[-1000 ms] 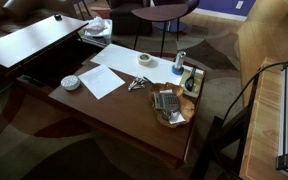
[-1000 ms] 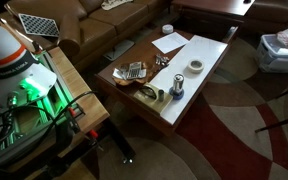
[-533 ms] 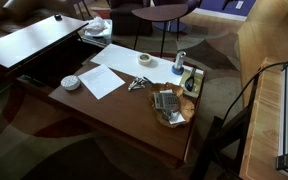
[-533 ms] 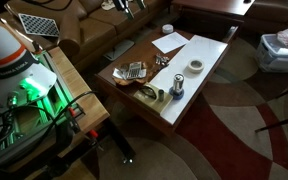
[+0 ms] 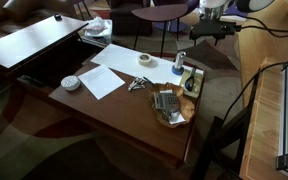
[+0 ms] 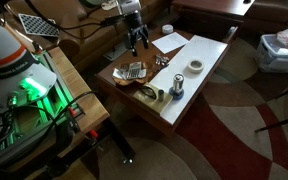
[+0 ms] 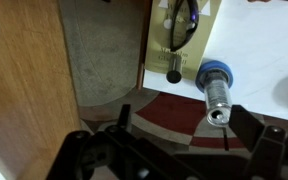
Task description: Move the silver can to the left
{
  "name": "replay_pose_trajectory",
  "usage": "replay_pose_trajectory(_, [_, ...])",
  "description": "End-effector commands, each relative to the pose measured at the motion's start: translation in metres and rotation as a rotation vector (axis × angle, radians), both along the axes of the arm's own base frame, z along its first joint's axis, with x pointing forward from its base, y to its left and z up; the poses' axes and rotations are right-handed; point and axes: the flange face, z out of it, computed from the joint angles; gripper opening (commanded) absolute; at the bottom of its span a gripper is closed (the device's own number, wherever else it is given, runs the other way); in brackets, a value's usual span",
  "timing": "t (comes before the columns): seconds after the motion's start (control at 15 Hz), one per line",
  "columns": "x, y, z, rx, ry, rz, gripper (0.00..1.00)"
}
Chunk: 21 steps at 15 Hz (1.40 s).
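The silver can (image 5: pixel 180 63) stands upright on a blue base near the table's edge; it also shows in an exterior view (image 6: pixel 176 89). In the wrist view the can (image 7: pixel 216 95) is seen from above, close to the right finger. My gripper (image 5: pixel 212 30) hangs high in the air, well above the can and off to one side, and it also shows in an exterior view (image 6: pixel 134 36). In the wrist view the gripper (image 7: pixel 184 125) is open and empty, with its jaws wide apart.
On the brown table (image 5: pixel 114 110) lie white paper (image 5: pixel 104 78), a tape roll (image 5: pixel 145 60), a white bowl (image 5: pixel 71 82), a tray of clutter (image 5: pixel 169 103) and a dark tool (image 7: pixel 179 30) beside the can. A patterned rug surrounds the table.
The arm and gripper have come into both exterior views from above; earlier they were out of frame. The can and the other table objects have not moved.
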Motion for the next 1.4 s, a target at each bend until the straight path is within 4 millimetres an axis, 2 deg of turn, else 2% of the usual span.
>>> replay_pose_trajectory(0.0, [0.003,-0.004,-0.011,0.013,0.023,-0.018,1.0])
replay_pose_trajectory(0.13, [0.009,-0.004,-0.023,0.028,0.048,-0.026,1.0])
replay_pose_trajectory(0.33, [0.019,-0.004,-0.03,0.017,0.039,-0.05,1.0])
replay_pose_trajectory(0.6, [0.049,-0.044,-0.06,0.086,0.061,-0.148,1.0])
replay_pose_trajectory(0.73, [0.065,-0.062,-0.069,0.191,0.088,-0.168,1.0])
replay_pose_trajectory(0.93, [0.083,-0.08,-0.07,0.318,0.114,-0.182,1.0])
replay_pose_trajectory(1.0, [0.071,-0.073,-0.063,0.249,0.087,-0.174,1.0])
replay_pose_trajectory(1.13, [0.08,-0.084,-0.064,0.292,0.096,-0.178,1.0])
replay_pose_trajectory(1.33, [0.088,-0.082,-0.067,0.328,0.089,-0.169,1.0])
